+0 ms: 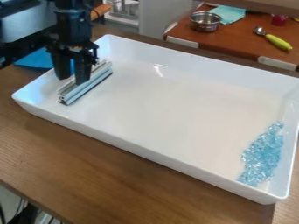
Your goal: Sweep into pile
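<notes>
Hanging nr. bar (88, 89) — gripper (71, 79), w/ beads (261, 157) across tray (169, 109).

We record a black arm (73, 9) with a blocky, stepped housing (74, 29); a thin dark cable (93, 10) curves beside it. Gripper (71, 78) likewise black, its upper part knobbly, angular.

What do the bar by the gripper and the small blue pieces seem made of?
The bar: metal, likely aluminium, with a silvery satin sheen and lengthwise grooves. The blue pieces: clear plastic or glass, glossy, catching light in bright glints; I can't tell which.
</notes>
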`<action>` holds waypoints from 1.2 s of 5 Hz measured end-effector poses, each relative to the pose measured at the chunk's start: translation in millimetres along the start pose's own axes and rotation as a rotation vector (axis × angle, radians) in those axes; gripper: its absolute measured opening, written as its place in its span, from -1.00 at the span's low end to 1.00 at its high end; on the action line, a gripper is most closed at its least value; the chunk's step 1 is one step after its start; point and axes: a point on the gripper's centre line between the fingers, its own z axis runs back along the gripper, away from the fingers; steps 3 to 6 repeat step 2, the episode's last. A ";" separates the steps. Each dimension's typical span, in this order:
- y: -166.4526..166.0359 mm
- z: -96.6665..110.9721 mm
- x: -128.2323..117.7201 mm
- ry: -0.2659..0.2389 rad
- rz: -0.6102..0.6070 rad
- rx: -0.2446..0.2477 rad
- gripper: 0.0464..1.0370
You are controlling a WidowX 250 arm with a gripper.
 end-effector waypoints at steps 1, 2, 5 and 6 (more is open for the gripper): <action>-1.1 -0.5 -0.6 0.004 0.023 -0.011 0.90; -8.0 11.4 -2.4 -0.021 0.006 -0.042 0.93; -8.0 11.4 -2.4 -0.021 0.006 -0.042 0.93; -8.0 11.4 -2.4 -0.021 0.006 -0.042 0.93</action>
